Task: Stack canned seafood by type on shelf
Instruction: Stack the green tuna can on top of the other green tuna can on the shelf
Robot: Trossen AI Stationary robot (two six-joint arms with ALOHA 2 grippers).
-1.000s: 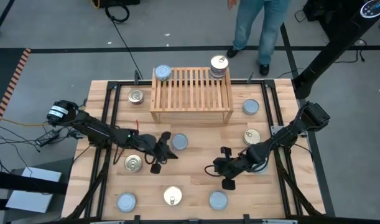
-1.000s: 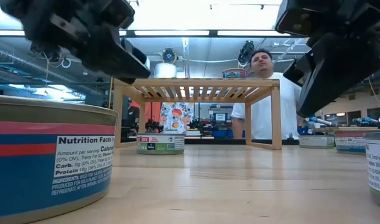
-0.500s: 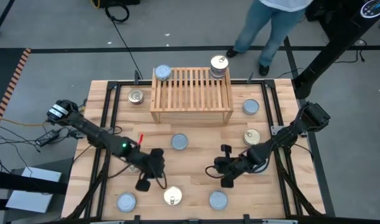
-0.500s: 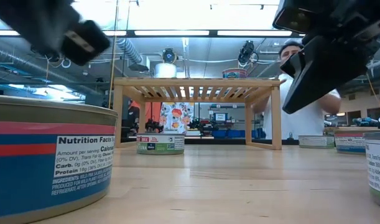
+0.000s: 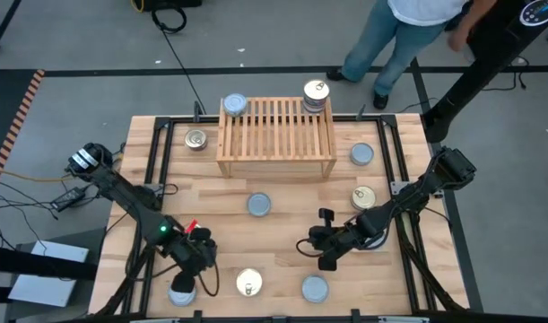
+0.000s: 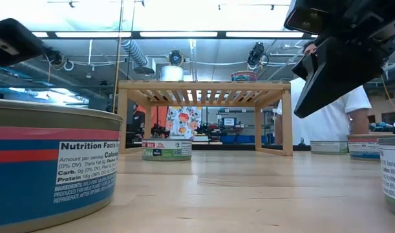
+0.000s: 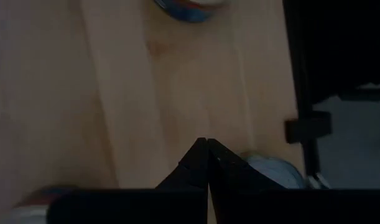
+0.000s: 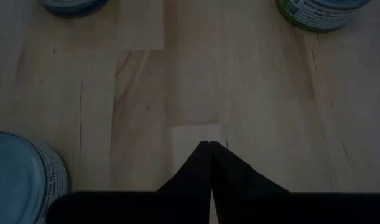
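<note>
Both grippers are held closed and empty: the left gripper (image 5: 186, 285) over a silvery-lidded tin (image 5: 181, 292), presumably to grasp it; the right gripper (image 5: 317, 254) above the bare surface (image 5: 282, 229).

Arms: two, matte black, slender jointed links
Left arm (image 5: 134, 205): green light, red mark near wrist, white-labelled base
Right arm (image 5: 408, 199): boxy black base
Fingers (image 8: 202, 168): dark, tapering to points
</note>
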